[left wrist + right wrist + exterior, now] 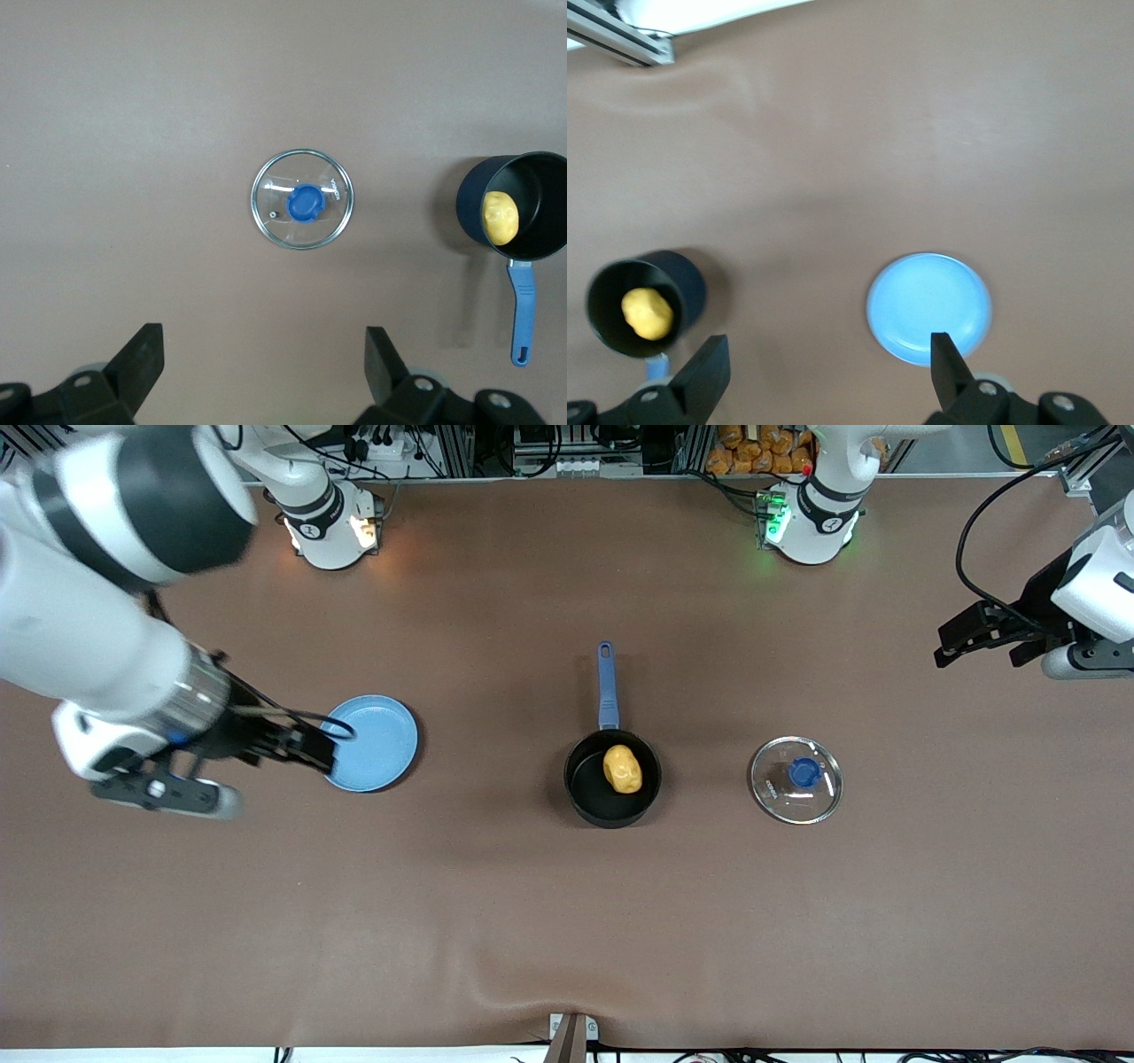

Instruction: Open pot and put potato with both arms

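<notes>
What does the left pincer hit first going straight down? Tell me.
Probably bare brown tabletop: the open left pincer hangs near the clear glass lid with blue knob, though depth is unclear.

So that's one pot [611, 778], one potato [623, 769], one glass lid [796, 779], one blue plate [372, 743], two arms.

The brown table [567, 921] bears the pot [612, 778], its glass lid [796, 779], and a blue plate [372, 743].
</notes>
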Robot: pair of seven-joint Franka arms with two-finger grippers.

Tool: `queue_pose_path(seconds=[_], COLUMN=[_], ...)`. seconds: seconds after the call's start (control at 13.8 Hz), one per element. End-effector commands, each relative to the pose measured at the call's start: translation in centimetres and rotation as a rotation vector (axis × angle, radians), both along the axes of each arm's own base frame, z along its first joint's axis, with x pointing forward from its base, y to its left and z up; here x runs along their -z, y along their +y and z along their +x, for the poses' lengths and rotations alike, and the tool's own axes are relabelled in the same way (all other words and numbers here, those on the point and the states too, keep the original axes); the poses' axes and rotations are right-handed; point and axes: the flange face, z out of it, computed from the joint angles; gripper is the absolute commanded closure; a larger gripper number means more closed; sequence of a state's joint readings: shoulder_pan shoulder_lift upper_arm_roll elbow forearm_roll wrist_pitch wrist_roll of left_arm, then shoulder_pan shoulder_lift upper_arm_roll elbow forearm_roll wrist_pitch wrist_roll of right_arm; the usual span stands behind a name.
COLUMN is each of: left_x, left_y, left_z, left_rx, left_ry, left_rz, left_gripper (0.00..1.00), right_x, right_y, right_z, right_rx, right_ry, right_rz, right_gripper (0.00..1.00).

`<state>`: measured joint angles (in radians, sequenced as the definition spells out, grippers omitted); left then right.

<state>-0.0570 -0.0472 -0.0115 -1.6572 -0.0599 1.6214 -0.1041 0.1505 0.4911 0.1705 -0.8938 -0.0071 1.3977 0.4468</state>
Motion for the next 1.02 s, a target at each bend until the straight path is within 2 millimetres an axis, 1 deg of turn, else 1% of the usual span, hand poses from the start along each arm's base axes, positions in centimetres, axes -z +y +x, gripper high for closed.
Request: queue_pose_path(seconds=[0.0,0.15,0.22,0.29,0.44,0.51,0.65,0.8,0.87,0.94], left_x=[-0.4,-0.4,-0.4,-0.4,-0.4,-0.4,-0.5,-0.5,-0.5,-0.5], left_y=[0.1,0.2,0.2,0.1,0.1,0.1,0.1,0.1,0.1,0.1], left_z=[0.2,0.2,0.2,0.2,0.2,0.2,0.2,0.2,0.2,0.2], left_rx=[0.012,0.011,0.011,0.014,0.014,0.012,0.012,0.014,0.012,0.012], left_ry=[-0.001,-0.002,-0.002,-0.002,-0.002,-0.002,-0.004,-0.004,-0.005,-0.004], left_rz=[-0.024,-0.025,-0.025,-0.024,-0.024,-0.025,-0.025,-0.025,-0.025,-0.025], left_gripper=[0.00,0.00,0.00,0.00,0.00,0.00,0.00,0.00,0.00,0.00], right_x=[-2.2,-3.4,-3.3,-3.8,-3.8,-3.7,-4.0,-3.8,-3.7,-4.2], right_y=[-3.0,-5.1,-6.2,-7.1,-7.7,-8.4,-9.4,-13.0,-13.8,-14.2], right_z=[-2.5,-4.8,-5.9,-7.2,-9.9,-10.8,-12.2,-13.4,-13.4,-13.0], right_rx=[-0.011,-0.105,-0.137,-0.142,-0.138,-0.126,-0.122,-0.202,-0.247,-0.269], right_ry=[0.037,0.061,0.062,0.024,-0.031,-0.047,-0.037,-0.017,-0.014,-0.028], right_rz=[-0.043,-0.081,-0.098,-0.110,-0.128,-0.132,-0.137,-0.124,-0.122,-0.123], right_gripper=[0.00,0.00,0.00,0.00,0.00,0.00,0.00,0.00,0.00,0.00])
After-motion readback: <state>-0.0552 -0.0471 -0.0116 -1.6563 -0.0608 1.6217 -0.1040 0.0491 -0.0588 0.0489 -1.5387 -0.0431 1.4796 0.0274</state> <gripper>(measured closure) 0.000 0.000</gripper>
